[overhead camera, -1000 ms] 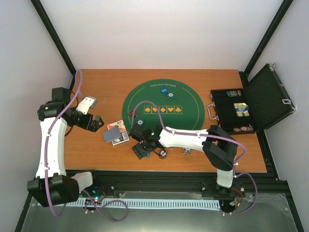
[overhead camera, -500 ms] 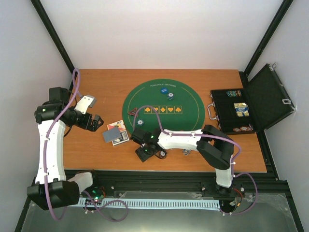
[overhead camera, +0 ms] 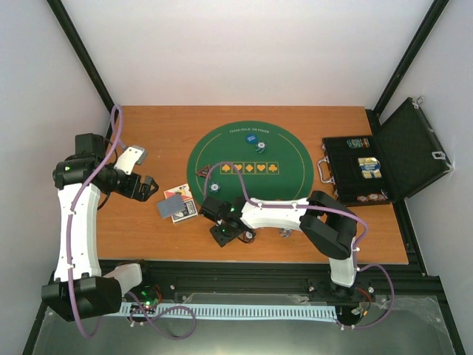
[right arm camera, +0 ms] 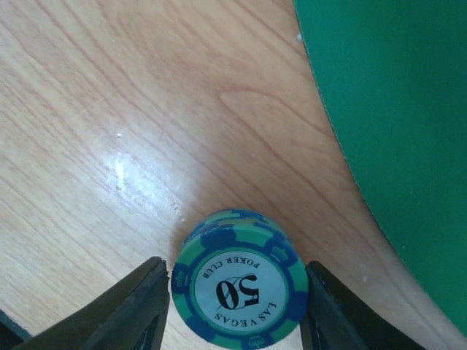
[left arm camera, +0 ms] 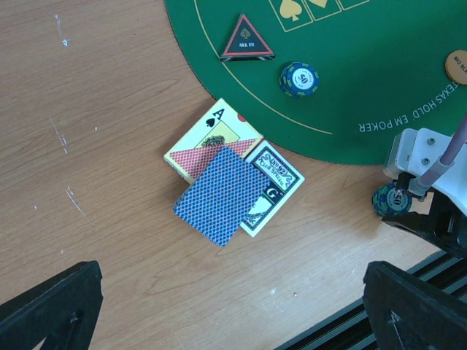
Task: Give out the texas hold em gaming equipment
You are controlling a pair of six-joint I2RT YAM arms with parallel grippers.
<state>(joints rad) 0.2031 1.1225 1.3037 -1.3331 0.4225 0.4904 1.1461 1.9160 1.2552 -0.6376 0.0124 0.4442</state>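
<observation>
Close to the near edge of the counter (overhead camera: pixel 148 240), just off the near rim of the green mat (overhead camera: pixel 292 174), the right gripper (right arm camera: pixel 238 281) sits low over a chip stack (right arm camera: pixel 241 295). Its jaws press against both sides of the stack, which stands on the wood; the top chip is green and blue and reads 50. Left of it and a little farther, a blue-backed card (left arm camera: pixel 222 193) lies tilted across an ace-of-spades piece (left arm camera: pixel 211 138) and a black-and-white printed piece (left arm camera: pixel 276 182), all on the wood; I cannot tell whether those two are boxes or cards. Farther left, the left gripper (overhead camera: pixel 148 186) hovers above the counter, jaws spread wide and empty. On the mat's near-left part lies a single chip (left arm camera: pixel 298 79), with the triangular marker (left arm camera: pixel 248 40) just beyond it at the rim. An orange disc (left arm camera: pixel 457 65) lies on the mat's near edge, right of the single chip. Toward the mat's far edge lies a blue disc (overhead camera: pixel 242 136). At the right, off the mat, the black case (overhead camera: pixel 414 144) stands open with more chips (overhead camera: pixel 368 168) inside.
</observation>
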